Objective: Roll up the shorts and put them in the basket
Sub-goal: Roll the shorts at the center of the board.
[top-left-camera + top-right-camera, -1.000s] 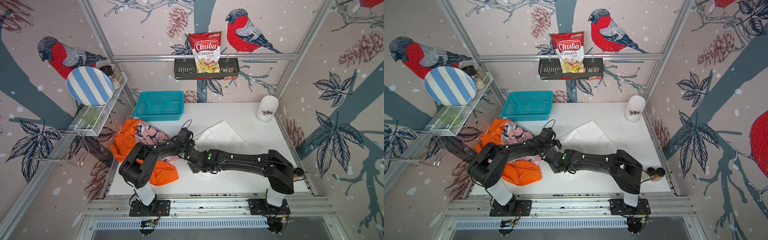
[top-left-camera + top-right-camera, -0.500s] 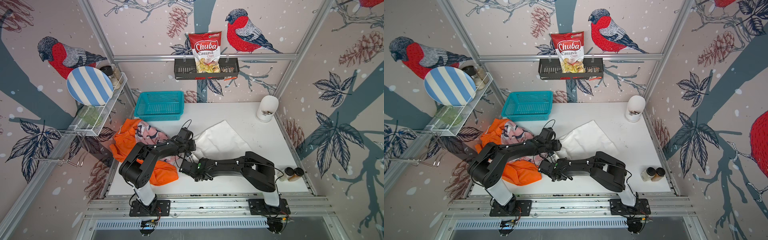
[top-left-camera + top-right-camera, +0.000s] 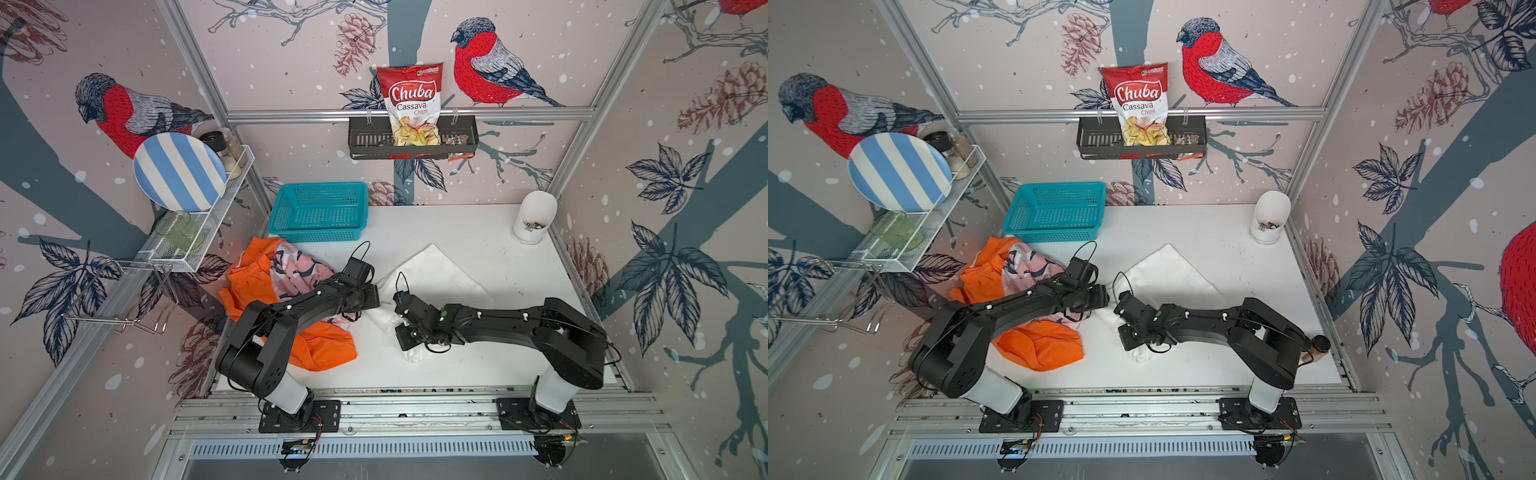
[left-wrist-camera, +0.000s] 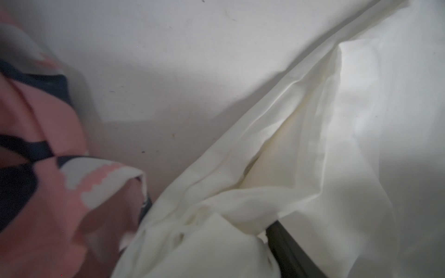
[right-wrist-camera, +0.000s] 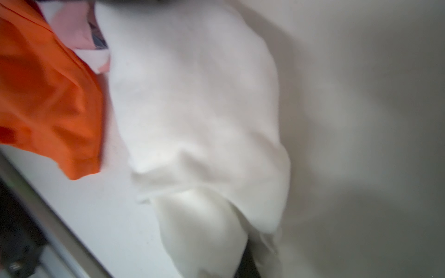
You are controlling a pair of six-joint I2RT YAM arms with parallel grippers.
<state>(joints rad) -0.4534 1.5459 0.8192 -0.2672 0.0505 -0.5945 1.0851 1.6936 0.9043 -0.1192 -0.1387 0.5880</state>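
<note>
The white shorts [image 3: 432, 274] [image 3: 1167, 274] lie spread at mid-table, their near end bunched up. My right gripper [image 3: 409, 338] [image 3: 1136, 338] is shut on that bunch; in the right wrist view the white shorts [image 5: 192, 96] wrap a dark finger [image 5: 246, 264]. My left gripper [image 3: 375, 297] [image 3: 1105, 297] sits at the cloth's left edge. In the left wrist view its fingers [image 4: 284, 245] stand apart with white shorts [image 4: 313, 144] draped between them. The orange shorts [image 3: 324, 345] [image 5: 43, 96] and the pink printed shorts [image 3: 295, 270] [image 4: 36, 192] are piled at the left under my left arm.
A teal basket [image 3: 318, 212] stands at the back left. A white holder [image 3: 534, 218] is at the back right. Two spice jars [image 3: 1316, 347] stand by the right front edge. A wire rack with a striped plate [image 3: 178, 172] and a chips shelf [image 3: 411, 137] hang on the walls.
My right gripper has come down and closed on the near end of the white shorts. The left gripper's fingers have spread slightly wider.
</note>
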